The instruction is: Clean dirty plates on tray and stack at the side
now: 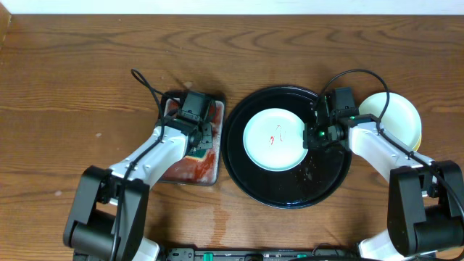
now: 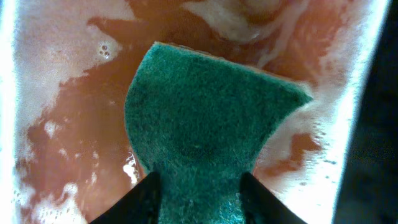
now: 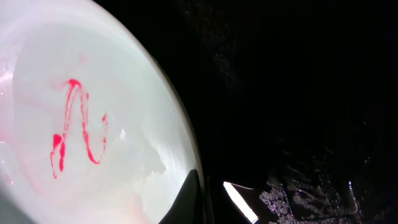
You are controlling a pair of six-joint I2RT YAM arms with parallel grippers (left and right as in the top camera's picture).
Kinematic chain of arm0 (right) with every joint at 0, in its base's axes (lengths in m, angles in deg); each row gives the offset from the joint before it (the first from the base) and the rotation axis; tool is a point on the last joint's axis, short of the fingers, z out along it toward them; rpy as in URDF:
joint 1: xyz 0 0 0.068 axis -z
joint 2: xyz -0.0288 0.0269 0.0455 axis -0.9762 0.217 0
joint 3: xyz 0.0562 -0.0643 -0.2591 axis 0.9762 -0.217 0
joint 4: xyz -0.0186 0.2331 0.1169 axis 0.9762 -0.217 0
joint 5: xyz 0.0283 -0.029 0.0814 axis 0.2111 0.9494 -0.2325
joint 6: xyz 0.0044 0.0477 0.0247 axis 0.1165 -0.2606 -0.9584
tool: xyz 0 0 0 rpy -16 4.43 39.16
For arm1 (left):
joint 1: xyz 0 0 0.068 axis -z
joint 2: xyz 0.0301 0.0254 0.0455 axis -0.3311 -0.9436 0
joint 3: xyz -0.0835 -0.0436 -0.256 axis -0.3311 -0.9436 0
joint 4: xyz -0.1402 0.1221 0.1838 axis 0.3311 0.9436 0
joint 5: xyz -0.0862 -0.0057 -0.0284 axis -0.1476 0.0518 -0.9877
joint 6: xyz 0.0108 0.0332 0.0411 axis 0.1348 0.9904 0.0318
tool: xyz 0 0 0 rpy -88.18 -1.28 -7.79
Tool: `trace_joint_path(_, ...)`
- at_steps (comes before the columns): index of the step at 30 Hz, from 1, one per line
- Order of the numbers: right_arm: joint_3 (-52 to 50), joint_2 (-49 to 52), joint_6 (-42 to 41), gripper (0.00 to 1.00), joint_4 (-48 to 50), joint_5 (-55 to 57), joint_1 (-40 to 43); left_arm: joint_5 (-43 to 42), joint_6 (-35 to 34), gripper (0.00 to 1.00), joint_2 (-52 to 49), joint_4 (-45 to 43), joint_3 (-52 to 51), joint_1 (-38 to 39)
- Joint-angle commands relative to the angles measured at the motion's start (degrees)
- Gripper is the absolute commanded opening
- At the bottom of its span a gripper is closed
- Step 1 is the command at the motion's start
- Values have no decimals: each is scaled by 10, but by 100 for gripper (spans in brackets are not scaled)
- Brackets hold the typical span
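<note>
1. One pale mint-green round plastic plate (image 1: 275, 139), red-squiggled, lies on the large round glossy black tray (image 1: 290, 190); a pale yellow plate (image 1: 399, 116) sits just right of it.
2. Left gripper (image 2: 202, 190) clamps a green sponge (image 2: 205, 112) over the rectangular metal tray (image 1: 206, 172).
3. Right gripper (image 1: 313, 135), closed, is at the mint plate's rim.

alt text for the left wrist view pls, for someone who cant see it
A green scouring sponge fills the middle of the frame, pinched at its lower end between the two dark fingers of the left gripper. Beneath it is reddish, foamy liquid in a tray with bright pale walls.
</note>
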Motion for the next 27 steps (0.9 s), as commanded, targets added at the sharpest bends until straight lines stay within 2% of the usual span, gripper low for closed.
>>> trace_joint_path(1, -2, -9, 4, 1, -2, 2, -7, -9, 3, 33, -32, 2, -6, -2)
trace_joint_path(3, -2, -9, 4, 1, -2, 2, -7, -8, 3, 22, -43, 3, -6, -2)
trace_joint_path(4, -2, -9, 4, 1, -2, 2, -7, -8, 3, 11, -47, 3, -6, -2)
trace_joint_path(5, -2, -9, 4, 1, -2, 2, -7, -8, 3, 8, -49, 5, -6, -2)
trace_joint_path(12, -2, -9, 4, 1, -2, 2, -7, -8, 3, 8, -31, 6, -6, -3)
trace_joint_path(20, -2, -9, 4, 1, -2, 2, -7, -18, 37, 7, 59, 9, -6, -14)
trace_joint_path(22, -2, -9, 4, 1, -2, 2, -7, -33, 39, 7, 80, 10, -6, -27)
trace_joint_path(27, -2, -9, 4, 1, -3, 10, -6, -132, 40, 7, 115, 12, -6, -86)
